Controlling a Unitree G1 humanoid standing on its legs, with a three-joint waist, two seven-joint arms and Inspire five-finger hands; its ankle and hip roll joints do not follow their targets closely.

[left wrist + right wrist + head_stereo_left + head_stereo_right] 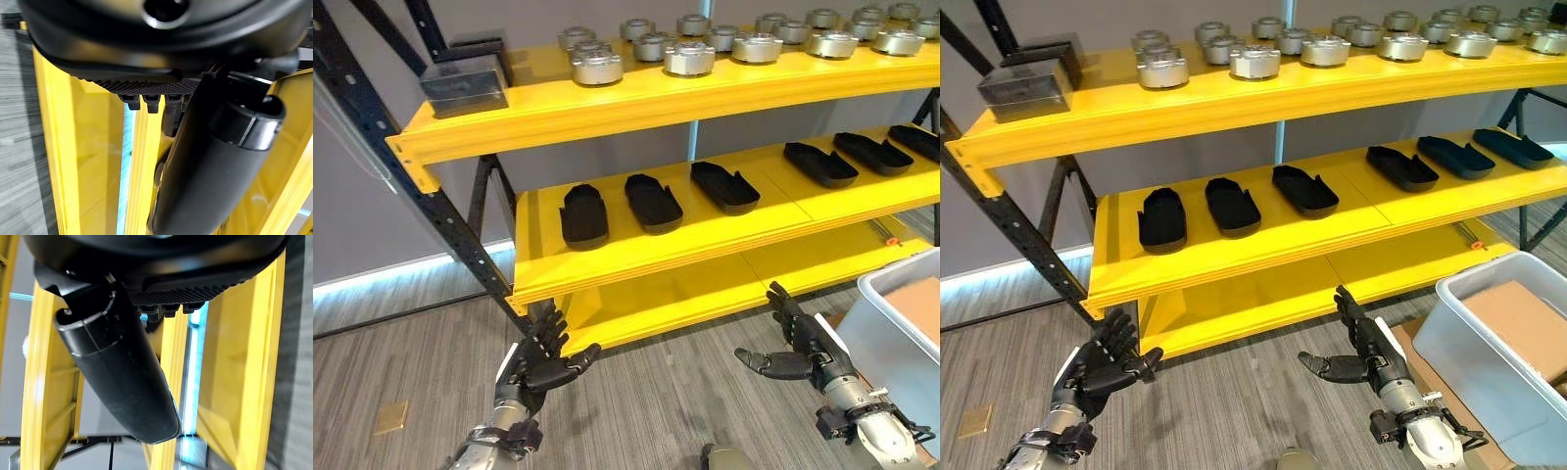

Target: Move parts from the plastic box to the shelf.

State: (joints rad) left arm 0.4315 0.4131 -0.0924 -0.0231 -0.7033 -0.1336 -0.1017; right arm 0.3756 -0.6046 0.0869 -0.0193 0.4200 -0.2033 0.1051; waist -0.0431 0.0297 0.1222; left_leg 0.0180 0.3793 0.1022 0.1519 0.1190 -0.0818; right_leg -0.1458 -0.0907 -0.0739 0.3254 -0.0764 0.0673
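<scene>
Yellow three-tier shelf (646,103) on a dark frame, taken as the landmark. On its top tier stands a row of round silver metal parts (690,57), with a dark rectangular block (463,80) at the tier's left end. The middle tier carries six flat black parts (653,203) laid side by side, three toward the left and three toward the right. The bottom tier (1263,294) sits close to the grey wood-pattern floor (636,401). In front of the shelf's lower right corner, on the floor, stands the pale plastic box (1489,343); what shows inside is a brown cardboard-coloured surface (1523,328), and no parts can be made out in it. The left hand (540,360) hangs before the lower left corner of the shelf, fingers spread and straight, holding nothing. The right hand (1363,354) hangs before the bottom tier, just left of the box, fingers straight and thumb extended sideways, likewise empty.
</scene>
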